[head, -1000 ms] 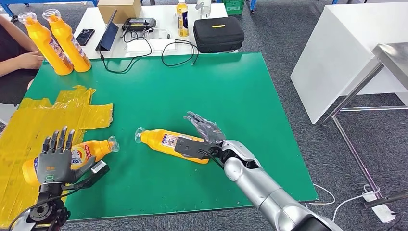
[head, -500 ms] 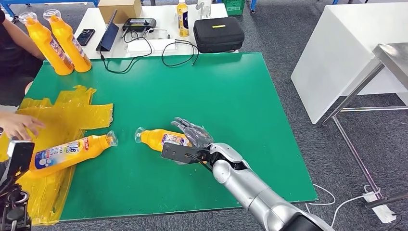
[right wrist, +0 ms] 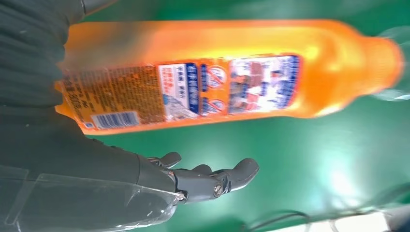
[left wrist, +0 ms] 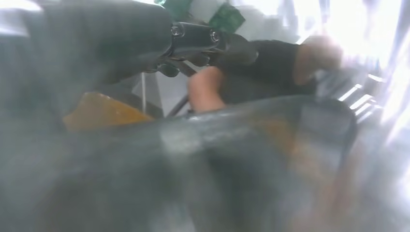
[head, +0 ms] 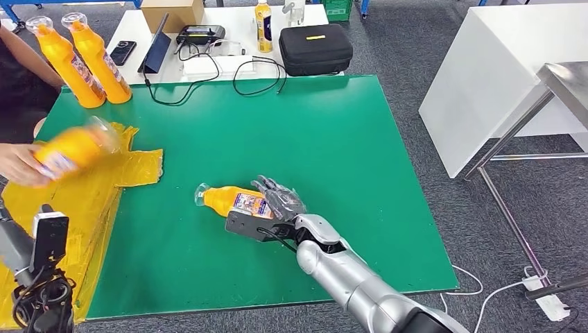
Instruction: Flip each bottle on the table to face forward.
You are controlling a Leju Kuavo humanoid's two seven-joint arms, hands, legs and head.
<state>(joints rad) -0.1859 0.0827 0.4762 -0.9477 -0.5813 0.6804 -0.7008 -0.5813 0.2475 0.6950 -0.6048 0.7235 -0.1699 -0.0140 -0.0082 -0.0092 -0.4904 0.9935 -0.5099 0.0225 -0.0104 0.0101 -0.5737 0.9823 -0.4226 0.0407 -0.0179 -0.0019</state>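
A: Two tall orange plastic bottles (head: 80, 62) stood upright at the far left corner of the green bench (head: 347, 132). A third orange plastic bottle with a printed label (head: 239, 202) lay on its side near the middle of the bench. A person's hand (head: 17, 163) carried a blurred fourth orange bottle (head: 69, 148) above the crumpled yellow plastic sheet (head: 97, 180).

B: And the robot's hands?

A: The right hand (head: 277, 201) lay over the lying bottle, fingers spread, thumb beside it, not clamped. The left hand's state I cannot tell; its wrist view was blurred.

B: Risk?

A: Probably the round bottle rolling away under a loose grasp.

B: Changes?

A: Half a second earlier the fourth bottle lay on the sheet; the right hand had edged closer.
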